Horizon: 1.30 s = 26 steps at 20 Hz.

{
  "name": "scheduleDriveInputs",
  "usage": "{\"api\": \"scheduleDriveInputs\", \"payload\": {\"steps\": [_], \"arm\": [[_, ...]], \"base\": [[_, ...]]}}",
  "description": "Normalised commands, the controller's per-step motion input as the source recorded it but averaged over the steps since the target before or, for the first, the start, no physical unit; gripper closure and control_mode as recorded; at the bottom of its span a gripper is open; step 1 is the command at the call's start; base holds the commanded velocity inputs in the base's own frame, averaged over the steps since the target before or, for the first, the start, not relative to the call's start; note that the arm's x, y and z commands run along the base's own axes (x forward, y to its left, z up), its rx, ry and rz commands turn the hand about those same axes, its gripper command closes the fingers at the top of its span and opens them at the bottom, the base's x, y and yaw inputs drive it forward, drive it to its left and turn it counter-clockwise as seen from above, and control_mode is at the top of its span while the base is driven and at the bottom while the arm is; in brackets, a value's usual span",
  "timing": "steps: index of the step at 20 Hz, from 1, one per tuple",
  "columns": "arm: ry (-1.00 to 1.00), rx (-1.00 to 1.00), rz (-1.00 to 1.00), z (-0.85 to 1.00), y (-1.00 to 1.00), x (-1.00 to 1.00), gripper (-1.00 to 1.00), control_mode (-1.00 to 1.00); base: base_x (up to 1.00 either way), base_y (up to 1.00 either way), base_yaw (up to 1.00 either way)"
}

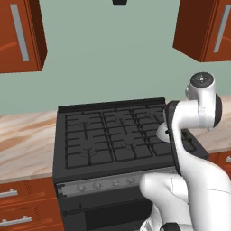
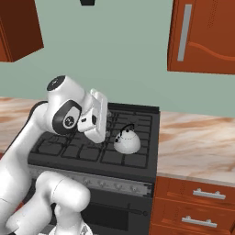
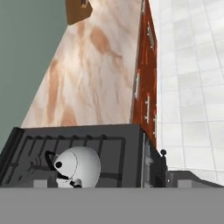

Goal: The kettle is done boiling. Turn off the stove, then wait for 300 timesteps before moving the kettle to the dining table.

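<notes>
One kettle [image 2: 127, 140] sits on the stove [image 1: 108, 135], on a front burner toward its right side (six grate burners, as I count them). In my hand view the kettle [image 3: 78, 167] lies low and left of centre. One arm [image 2: 69, 114] reaches over the grates beside the kettle; I cannot tell how its fingers stand. Marbled counters [image 2: 197, 142] flank the stove, two drawers [image 2: 202, 206] beneath the right one.

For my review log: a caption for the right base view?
White kettle sits on the black stove, white arm raised beside it.
</notes>
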Motion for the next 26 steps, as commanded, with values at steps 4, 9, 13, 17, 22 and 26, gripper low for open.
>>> {"api": "scheduleDriveInputs", "payload": {"steps": [4,9,13,17,22,26], "arm": [[0.07,-0.08,0.1,0.0,0.14,0.23,-1.0,-1.0],[0.08,-0.08,0.12,0.0,0.12,0.28,-1.0,-1.0],[0.15,-0.04,0.11,0.0,0.04,0.35,-1.0,-1.0],[0.16,-0.01,0.13,-0.09,0.01,0.31,-1.0,-1.0],[0.14,0.0,0.14,-0.18,0.0,0.25,-1.0,-1.0],[0.02,0.0,0.08,-0.18,0.0,0.18,-1.0,-1.0]], "base": [[0.0,0.0,0.0],[0.0,0.0,0.0],[0.0,0.0,0.0],[0.0,0.0,0.0],[0.0,0.0,0.0],[0.0,0.0,0.0]]}}
